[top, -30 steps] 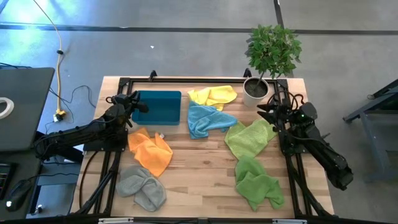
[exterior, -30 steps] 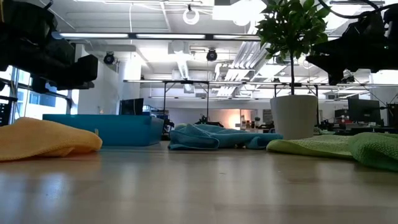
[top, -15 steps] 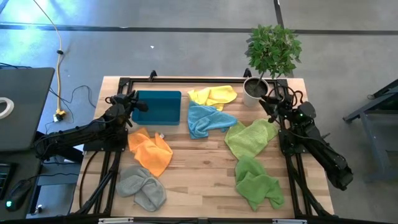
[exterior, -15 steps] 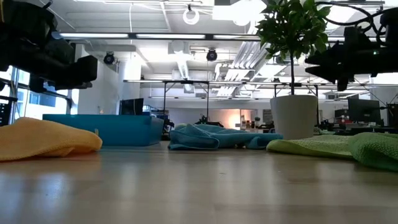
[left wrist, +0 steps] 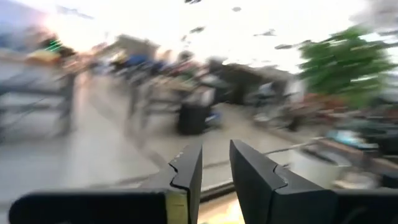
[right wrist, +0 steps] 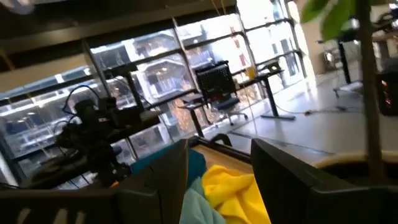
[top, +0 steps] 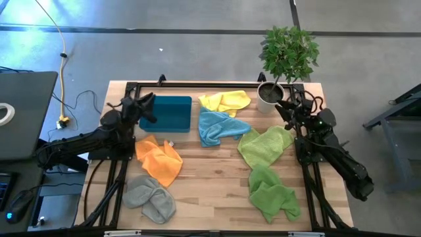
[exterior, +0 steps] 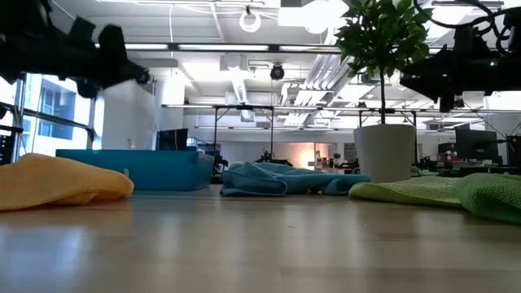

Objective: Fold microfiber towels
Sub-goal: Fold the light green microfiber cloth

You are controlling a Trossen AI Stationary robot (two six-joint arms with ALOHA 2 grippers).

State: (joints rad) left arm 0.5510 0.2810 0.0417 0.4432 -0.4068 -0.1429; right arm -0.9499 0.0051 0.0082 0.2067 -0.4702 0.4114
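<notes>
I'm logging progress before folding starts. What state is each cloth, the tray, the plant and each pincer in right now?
yellow towel: crumpled, unfolded.
light blue towel: crumpled, touching the yellow one.
orange towel: rumpled, unfolded.
grey towel: bunched.
light green towel: spread loosely, wrinkled.
brighter green towel: bunched.
teal tray: flat on the table.
potted plant: upright.
left pincer: raised, narrow gap, empty.
right pincer: raised, open, empty.
</notes>
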